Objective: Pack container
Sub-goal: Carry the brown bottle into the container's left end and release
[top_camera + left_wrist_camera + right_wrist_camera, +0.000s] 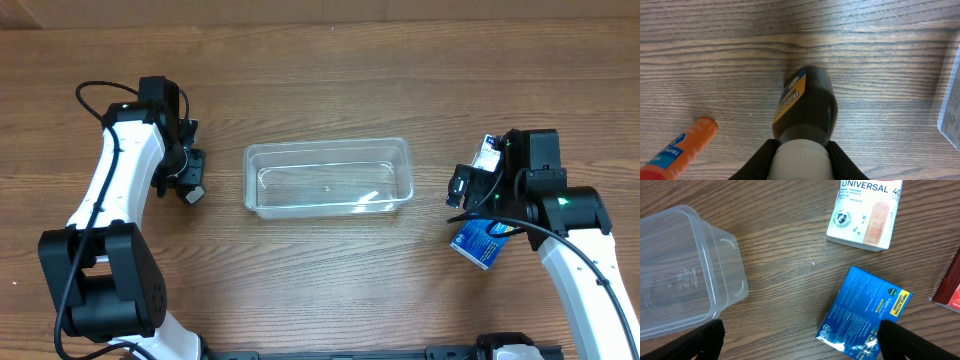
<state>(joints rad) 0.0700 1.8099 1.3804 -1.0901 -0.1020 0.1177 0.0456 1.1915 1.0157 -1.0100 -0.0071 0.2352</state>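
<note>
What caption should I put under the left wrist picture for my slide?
Left gripper pinching the white cap of a dark brown plastic bottle above the wooden table, orange tube nearby.

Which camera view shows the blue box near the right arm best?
The right wrist view: the blue box lies flat in plain sight, its label showing. In the overhead view the right arm hides part of it. The left wrist view shows none of it, only a dark bottle between its fingers.
</note>
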